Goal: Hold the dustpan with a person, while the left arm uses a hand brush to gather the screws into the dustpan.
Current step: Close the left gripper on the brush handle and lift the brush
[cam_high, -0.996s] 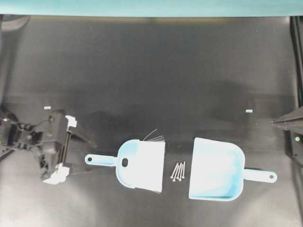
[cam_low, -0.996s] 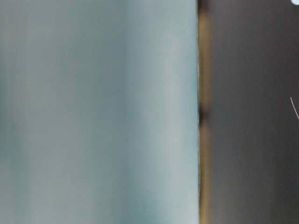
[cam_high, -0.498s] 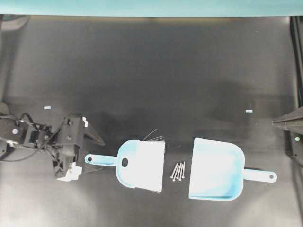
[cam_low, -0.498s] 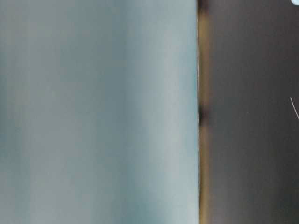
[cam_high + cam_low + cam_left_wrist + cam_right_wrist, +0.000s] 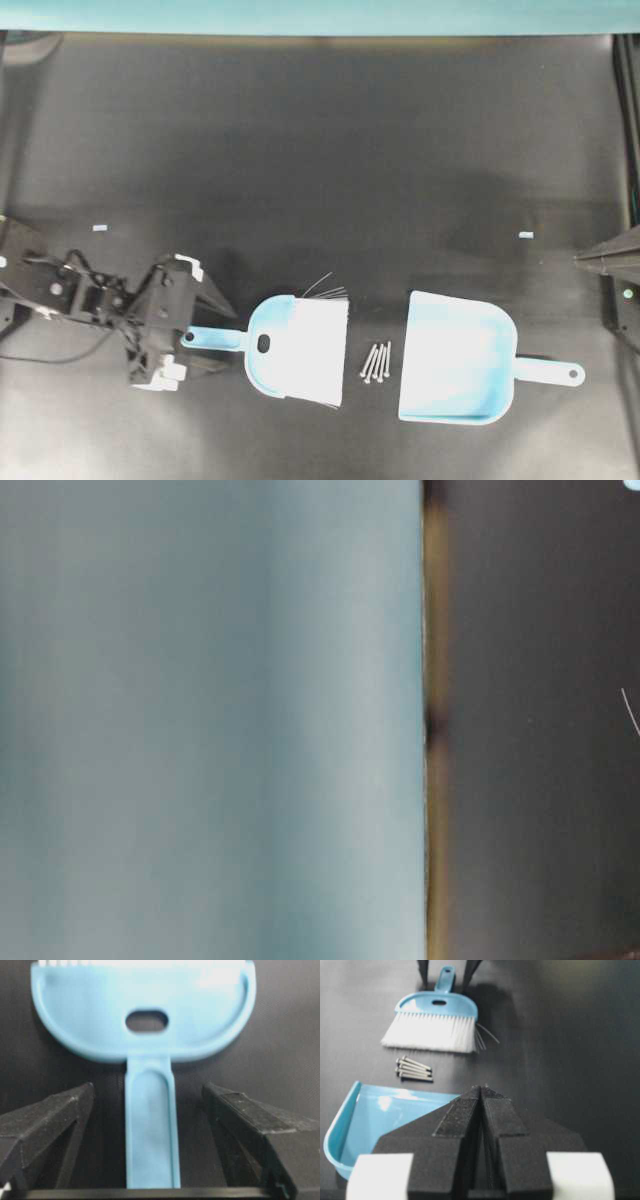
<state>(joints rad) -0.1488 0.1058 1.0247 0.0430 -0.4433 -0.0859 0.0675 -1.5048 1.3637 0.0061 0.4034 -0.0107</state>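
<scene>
On black mat (image 5: 320, 150), left gripper (image 5: 150, 1110) stood wide apart around the hand brush (image 5: 290, 345) handle (untouched); next it should clamp.

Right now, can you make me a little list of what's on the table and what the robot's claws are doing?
brush: hand brush lies flat, untouched, handle between the fingers of the left gripper
left gripper: open, not yet closed on the handle
screws: screws in a bunch between the bristles and the dustpan
dustpan: dustpan rests on the black table, open side facing the screws
right gripper: right gripper shut, empty, off to the side
person: none in view
</scene>
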